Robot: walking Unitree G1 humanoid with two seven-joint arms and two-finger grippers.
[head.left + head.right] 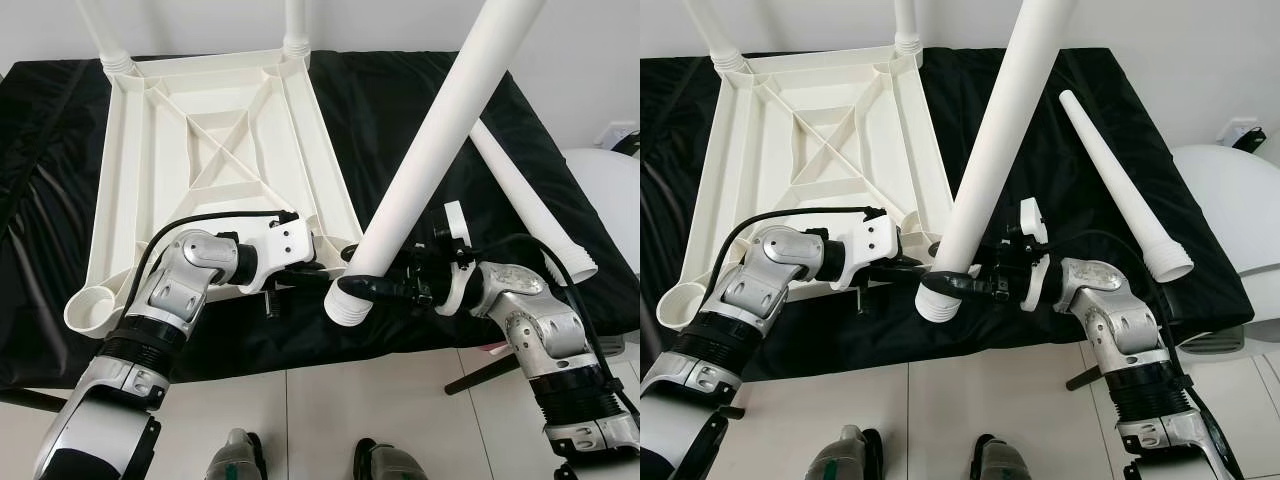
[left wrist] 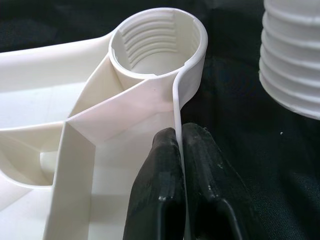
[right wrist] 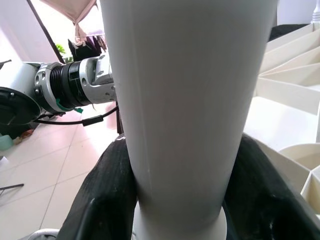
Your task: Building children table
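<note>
From the left eye view, the tabletop (image 1: pixel 215 150) lay upside down on a black cloth (image 1: pixel 420 110), ribs up, with two legs already standing in its far corners. The left arm (image 1: pixel 175 290) bent at the elbow and reached in from the tabletop's near edge, its gripper (image 1: pixel 318 262) at the near corner on the robot's right. The right arm (image 1: pixel 530 320) came in from the other side, forearm level, its gripper (image 1: pixel 375 290) clamped around a leg (image 1: pixel 430 150) just above the threaded end. That leg slanted up and away from the tabletop, its threaded end hanging just beside the near corner. A spare leg (image 1: pixel 530 200) lay flat on the cloth, well apart from the tabletop on the robot's right.

The right eye view showed the same layout, with the held leg's threaded end (image 1: pixel 938 300) low, just off the tabletop's near corner, over the cloth edge.

In the left wrist view, the left gripper's fingers (image 2: pixel 160 185) were pinched shut on the thin rim wall of the tabletop, one on each side, right beside the threaded socket (image 2: pixel 157 42). The held leg's threads showed just beside the socket, not in it.

In the right wrist view, the right gripper's fingers (image 3: pixel 107 195) wrapped both sides of the leg, pressed tight against it, with the tabletop's ribs (image 3: pixel 290 75) beyond.
</note>
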